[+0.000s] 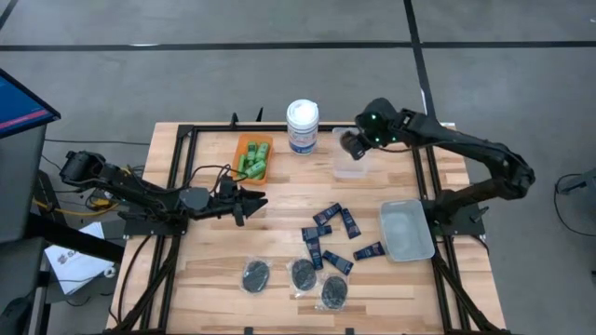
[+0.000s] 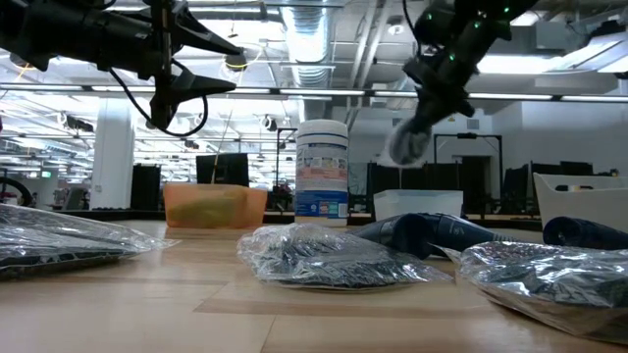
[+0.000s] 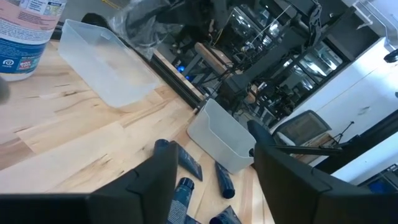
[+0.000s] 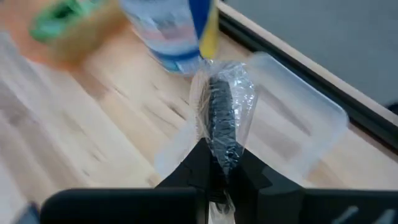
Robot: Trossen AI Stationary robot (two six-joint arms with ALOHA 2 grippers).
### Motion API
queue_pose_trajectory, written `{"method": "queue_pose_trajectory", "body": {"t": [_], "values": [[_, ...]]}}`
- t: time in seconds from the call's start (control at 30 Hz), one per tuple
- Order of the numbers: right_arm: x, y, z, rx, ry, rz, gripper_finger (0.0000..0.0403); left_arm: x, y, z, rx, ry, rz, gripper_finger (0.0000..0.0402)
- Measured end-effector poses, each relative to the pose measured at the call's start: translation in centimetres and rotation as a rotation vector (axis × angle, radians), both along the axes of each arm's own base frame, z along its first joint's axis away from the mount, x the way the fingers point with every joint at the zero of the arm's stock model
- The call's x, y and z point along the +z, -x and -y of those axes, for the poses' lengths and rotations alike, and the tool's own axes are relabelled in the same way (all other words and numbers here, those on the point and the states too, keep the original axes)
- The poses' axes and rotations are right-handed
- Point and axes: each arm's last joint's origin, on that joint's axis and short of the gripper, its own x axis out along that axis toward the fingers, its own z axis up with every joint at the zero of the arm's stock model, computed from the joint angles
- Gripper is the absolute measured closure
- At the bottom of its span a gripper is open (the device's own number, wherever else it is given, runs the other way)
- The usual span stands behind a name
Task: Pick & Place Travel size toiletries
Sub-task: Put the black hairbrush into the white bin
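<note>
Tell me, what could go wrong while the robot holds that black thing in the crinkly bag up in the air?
The right gripper pinches only the edge of the black round disc in its clear packet, so it might slip out early. It hangs over the small clear plastic bin, close to the tall white canister with the blue label, and could bump it or miss the bin.

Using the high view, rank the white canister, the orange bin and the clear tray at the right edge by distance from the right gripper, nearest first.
From the right gripper:
1. White canister, just to its left.
2. Clear tray, toward the table's near right.
3. Orange bin, beyond the canister, farther left.
</note>
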Motion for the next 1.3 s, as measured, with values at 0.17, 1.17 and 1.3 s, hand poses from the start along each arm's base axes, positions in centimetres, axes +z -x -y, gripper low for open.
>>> {"method": "queue_pose_trajectory", "body": {"t": [0.17, 1.17, 1.3], "values": [[-2.5, -0.3, 1.2, 0.039, -0.032, -0.127, 0.0375, 0.0, 0.0, 0.0, -0.005, 0.005, -0.001, 0.0197], [-3.9, -1.1, 3.5, 0.165, 0.000, -0.234, 0.0115, 0.6, -0.4, 3.1, -0.534, 0.067, -0.134, 0.0197], [-1.9, -1.1, 3.8, 0.151, 0.031, -0.215, 0.0116, 1.0, -0.3, 4.5, -0.610, 0.059, -0.287, 0.0208]]}}
